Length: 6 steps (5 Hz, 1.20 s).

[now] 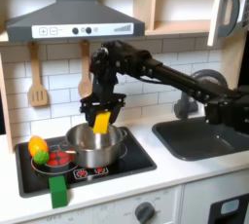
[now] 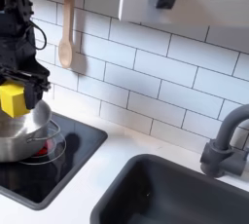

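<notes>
Above round silver metal pot (image 1: 94,143): black hand (image 1: 102,119) seen clamped on yellow block (image 1: 101,123), long axis held near upright, pot opening directly beneath. Block (image 2: 12,99) also seen over pot rim (image 2: 37,130) in second exterior view. Pot set on black toy stovetop (image 1: 131,160).

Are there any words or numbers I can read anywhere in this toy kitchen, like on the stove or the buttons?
No words or numbers can be read.
The hood panel has small dark knobs and marks, too blurred to read.
The stove front has red marks, too small to read.
The yellow block in the claw over the pot looks plain.
</notes>
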Each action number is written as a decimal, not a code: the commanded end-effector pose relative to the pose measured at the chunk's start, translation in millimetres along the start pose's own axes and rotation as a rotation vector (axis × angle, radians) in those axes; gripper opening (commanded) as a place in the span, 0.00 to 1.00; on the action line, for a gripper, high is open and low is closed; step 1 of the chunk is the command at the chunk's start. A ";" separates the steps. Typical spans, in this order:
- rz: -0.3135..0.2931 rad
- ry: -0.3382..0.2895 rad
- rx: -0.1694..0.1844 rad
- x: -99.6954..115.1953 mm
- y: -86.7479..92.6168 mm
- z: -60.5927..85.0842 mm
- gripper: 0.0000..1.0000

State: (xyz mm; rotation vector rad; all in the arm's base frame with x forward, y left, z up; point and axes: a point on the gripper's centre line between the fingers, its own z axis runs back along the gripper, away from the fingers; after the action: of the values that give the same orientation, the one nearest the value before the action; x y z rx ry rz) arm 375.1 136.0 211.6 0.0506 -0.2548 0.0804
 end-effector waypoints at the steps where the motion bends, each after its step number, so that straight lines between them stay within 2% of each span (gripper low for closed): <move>1: -0.003 0.032 -0.003 -0.6 2.9 -7.7 1.00; 3: -0.021 0.064 -0.007 -8.8 2.3 -16.1 1.00; 4: -0.016 0.097 -0.016 -15.1 4.3 -26.0 1.00; 6: -0.032 0.104 -0.021 -16.0 2.0 -29.7 1.00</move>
State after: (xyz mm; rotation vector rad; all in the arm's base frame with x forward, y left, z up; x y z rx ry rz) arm 366.3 139.4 181.5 0.0330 -0.1578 0.0492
